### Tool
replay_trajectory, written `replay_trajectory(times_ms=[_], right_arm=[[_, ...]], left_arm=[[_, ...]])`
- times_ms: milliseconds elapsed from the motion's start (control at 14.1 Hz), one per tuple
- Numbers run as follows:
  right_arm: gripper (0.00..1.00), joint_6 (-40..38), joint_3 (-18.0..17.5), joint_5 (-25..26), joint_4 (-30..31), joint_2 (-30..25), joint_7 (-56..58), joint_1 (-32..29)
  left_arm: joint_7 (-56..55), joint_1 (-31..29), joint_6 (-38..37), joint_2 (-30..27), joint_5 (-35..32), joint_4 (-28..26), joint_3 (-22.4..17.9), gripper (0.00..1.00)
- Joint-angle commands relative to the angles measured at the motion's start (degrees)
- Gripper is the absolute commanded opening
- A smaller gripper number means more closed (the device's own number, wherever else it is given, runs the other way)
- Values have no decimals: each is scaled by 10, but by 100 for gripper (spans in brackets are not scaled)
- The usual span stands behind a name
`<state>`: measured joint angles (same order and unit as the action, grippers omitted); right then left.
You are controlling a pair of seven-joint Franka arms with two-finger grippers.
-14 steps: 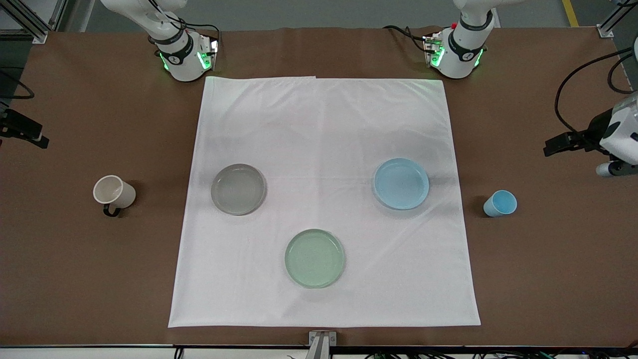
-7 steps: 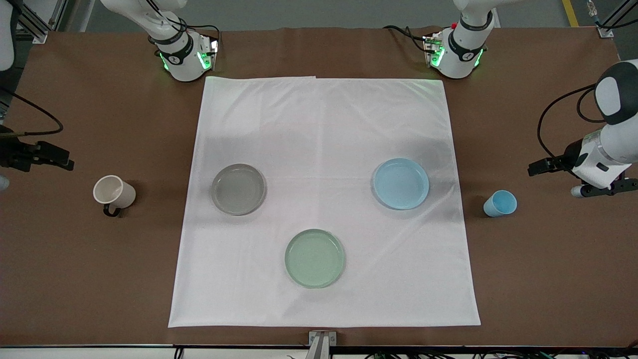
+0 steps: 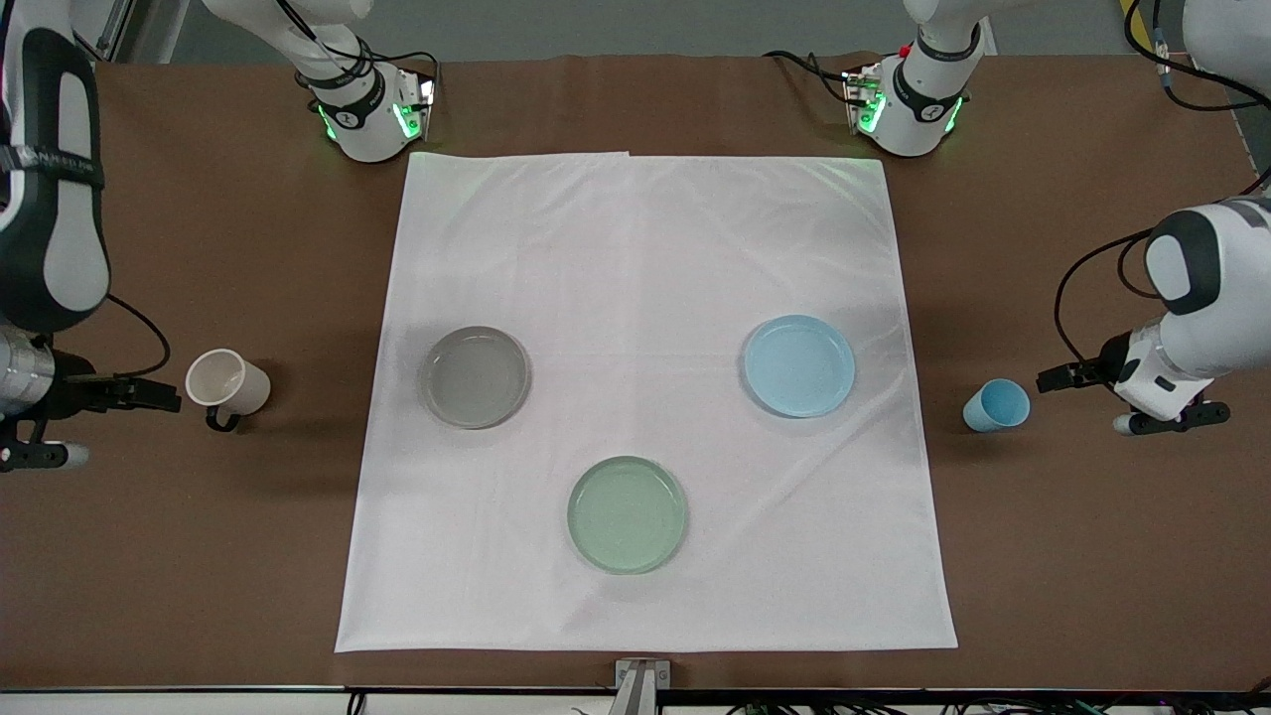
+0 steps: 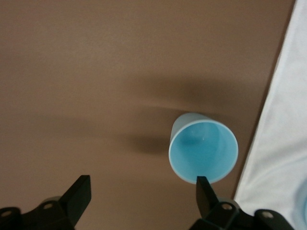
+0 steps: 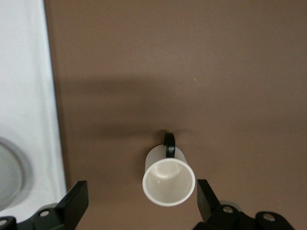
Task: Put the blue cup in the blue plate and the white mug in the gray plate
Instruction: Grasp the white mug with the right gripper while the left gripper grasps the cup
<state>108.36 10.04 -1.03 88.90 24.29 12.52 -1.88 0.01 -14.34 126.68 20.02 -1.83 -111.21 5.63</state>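
Left gripper [image 4: 139, 201] spread beside blue cup [image 3: 995, 405], right gripper [image 5: 139, 203] spread above white mug [image 3: 227, 384], handle at 6 o'clock, gray plate [image 3: 475, 377], blue plate [image 3: 799, 365] bare on cloth [image 3: 645, 248]

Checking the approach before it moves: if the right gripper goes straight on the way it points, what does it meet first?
Probably the white mug: the open right gripper points at it from above it, though its height is unclear.

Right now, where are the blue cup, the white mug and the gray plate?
blue cup [image 3: 996, 405], front view, inner wall.
white mug [image 3: 226, 381], front view, inside near the rim.
gray plate [image 3: 475, 377], front view, bare centre.
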Motion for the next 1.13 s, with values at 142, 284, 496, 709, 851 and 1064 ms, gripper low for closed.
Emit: replay_trajectory(times_ms=[142,284,496,709,851,1064], right_arm=[[100,151,-6,-3,94,39,41,-25],[100,195,-7,-5,108,64,42,-32],[97,209,-8,-26,115,83,57,-39],[91,208,-7,-46,130,85,87,-43],[80,206,-7,-46,134,84,87,-42],[63,202,-7,-46,136,83,88,-43]], left_arm=[[8,4,44,54,3,9,17,74],[9,3,45,66,3,9,17,56],[9,5,45,69,3,10,18,9],[8,2,41,60,4,10,34,0],[-5,2,24,34,5,8,59,0],[-53,3,-16,-2,8,12,119,0]])
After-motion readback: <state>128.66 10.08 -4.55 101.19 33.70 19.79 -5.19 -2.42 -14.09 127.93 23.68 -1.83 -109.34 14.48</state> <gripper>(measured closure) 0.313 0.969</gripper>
